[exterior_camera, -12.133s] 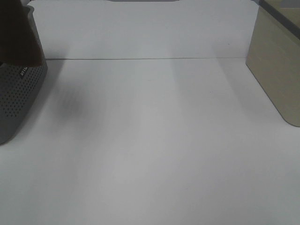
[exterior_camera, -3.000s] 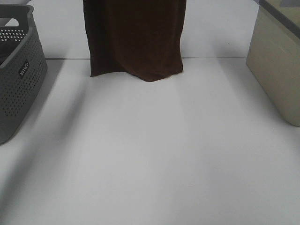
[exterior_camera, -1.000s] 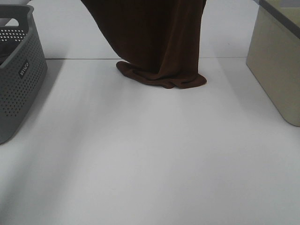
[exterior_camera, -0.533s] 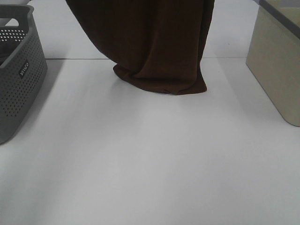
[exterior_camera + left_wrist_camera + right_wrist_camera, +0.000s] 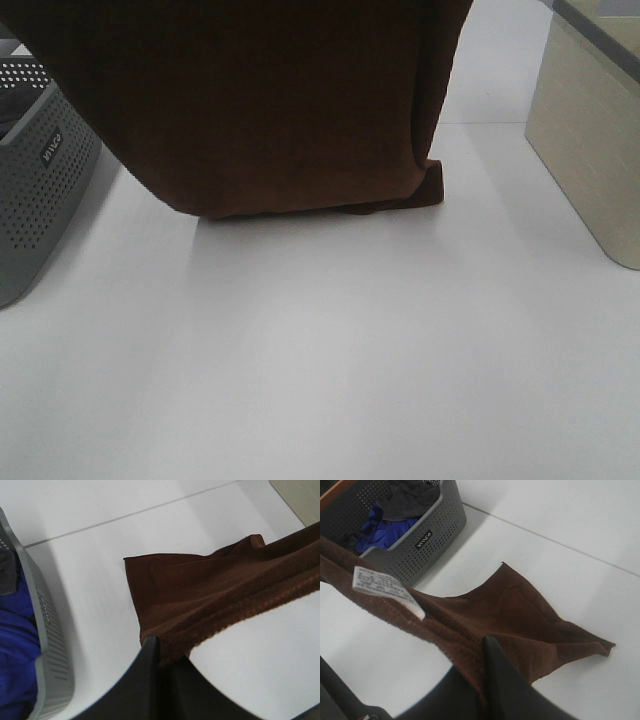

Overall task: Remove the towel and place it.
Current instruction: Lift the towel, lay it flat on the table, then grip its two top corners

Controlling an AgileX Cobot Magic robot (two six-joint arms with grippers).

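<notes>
Most of the upper half of the high view is filled by the towel, a broad dark brown sheet that is hung from above the frame. Its lower end is laid on the white table, with a small fold bunched at its right corner. A grey perforated basket is seen at the left edge, partly overlapped by the towel in this view. A beige box is set at the right edge, apart from the cloth.

In the left wrist view, the left gripper is shown with its jaws pressed together on an edge of the towel. From there the cloth is stretched down to the table, where its far end is spread flat. The basket is seen near that end but not touching it, and a blue cloth is held inside it.

In the right wrist view, the right gripper is likewise closed tight on the towel at its edge. A white tag is seen on that same edge, some way along from the jaws. The far end is laid on the table, with one corner folded. Beyond it the basket is filled with a blue cloth and a dark grey cloth.
</notes>
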